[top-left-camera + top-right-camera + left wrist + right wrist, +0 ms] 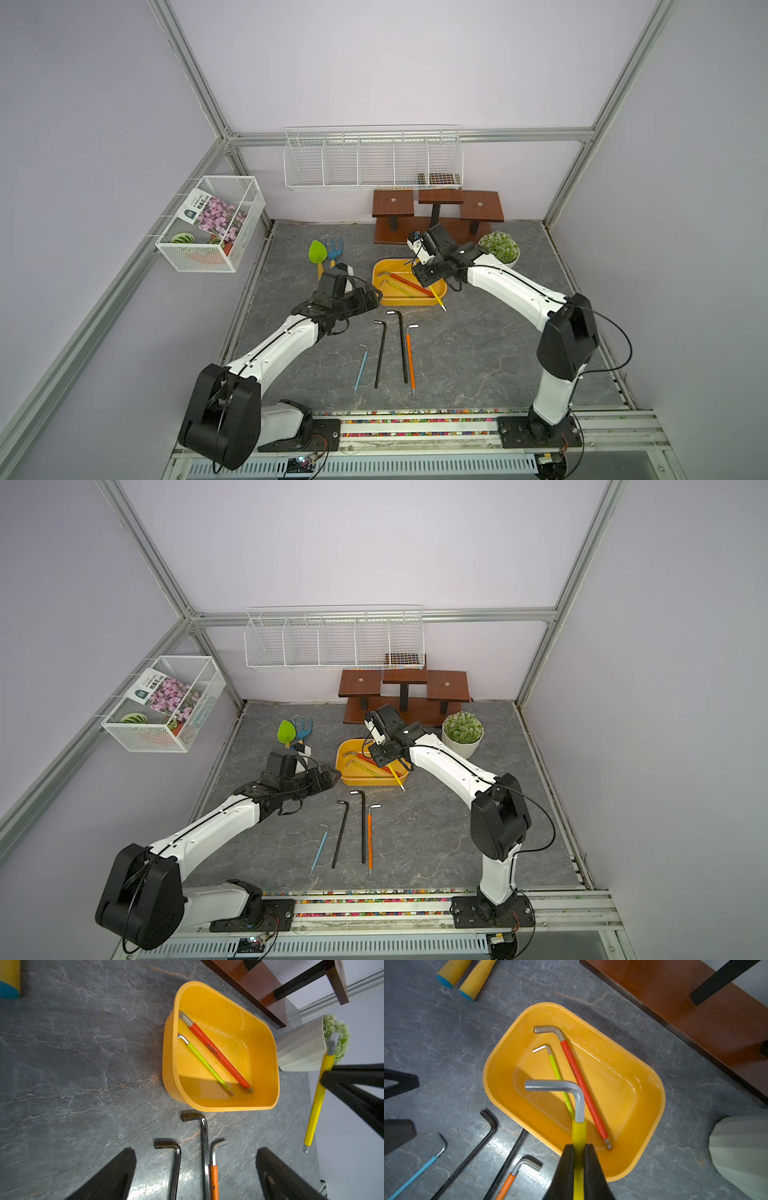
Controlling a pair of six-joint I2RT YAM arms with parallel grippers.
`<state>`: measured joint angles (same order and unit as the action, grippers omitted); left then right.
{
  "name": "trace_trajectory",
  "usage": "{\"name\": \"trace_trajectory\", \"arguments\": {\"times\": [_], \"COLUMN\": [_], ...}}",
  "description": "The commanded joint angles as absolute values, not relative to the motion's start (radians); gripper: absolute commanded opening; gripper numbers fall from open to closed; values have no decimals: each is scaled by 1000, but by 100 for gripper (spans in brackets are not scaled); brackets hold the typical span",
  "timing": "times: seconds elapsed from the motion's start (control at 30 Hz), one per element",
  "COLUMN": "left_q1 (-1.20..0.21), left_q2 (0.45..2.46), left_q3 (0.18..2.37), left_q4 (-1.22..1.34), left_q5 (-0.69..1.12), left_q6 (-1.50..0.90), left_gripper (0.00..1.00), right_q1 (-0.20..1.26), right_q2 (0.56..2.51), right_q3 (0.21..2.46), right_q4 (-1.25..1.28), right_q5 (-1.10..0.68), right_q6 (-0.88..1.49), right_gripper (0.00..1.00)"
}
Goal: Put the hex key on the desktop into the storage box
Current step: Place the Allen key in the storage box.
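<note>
The yellow storage box [399,301] [492,1076] sits mid-desktop with a red-sleeved hex key [583,1088] and a green-sleeved one [557,1070] lying inside. My right gripper [579,1146] [430,282] is shut on a yellow-sleeved hex key [579,1132] [438,298], held over the box's near end with its bent end above the interior. On the desktop [478,353] in front of the box lie two black hex keys [380,357] [402,345], an orange-sleeved one [410,361] and a thin blue one [360,372]. My left gripper [195,1150] [374,297] hovers open left of the box, above their bent ends.
A green trowel and a blue rake [326,253] lie behind the left arm. A potted succulent [498,247] stands right of the box, and a brown wooden stand [436,216] is against the back wall. White wire baskets [374,160] [212,224] hang on the walls.
</note>
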<state>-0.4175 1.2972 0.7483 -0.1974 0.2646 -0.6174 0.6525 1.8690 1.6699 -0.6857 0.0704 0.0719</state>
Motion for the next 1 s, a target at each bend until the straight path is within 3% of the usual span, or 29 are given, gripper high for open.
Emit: {"name": "trace_trajectory", "arguments": {"times": [0.0, 0.53, 0.97], "left_q1": [-420, -420, -420], "left_q2": [1317, 1301, 1307], "left_q3": [761, 730, 726], "left_q4": [-199, -201, -198], "left_q5": [273, 245, 253], "left_q6": [-592, -594, -603], "left_gripper": [95, 95, 95], "right_q1": [636, 627, 628], "right_q2": [1920, 2258, 2307], "right_q3": [1751, 2143, 2127], "right_q4": [-730, -811, -815], "right_q5": [73, 92, -9], "right_q6": [8, -191, -168], "right_gripper": [3, 4, 13]}}
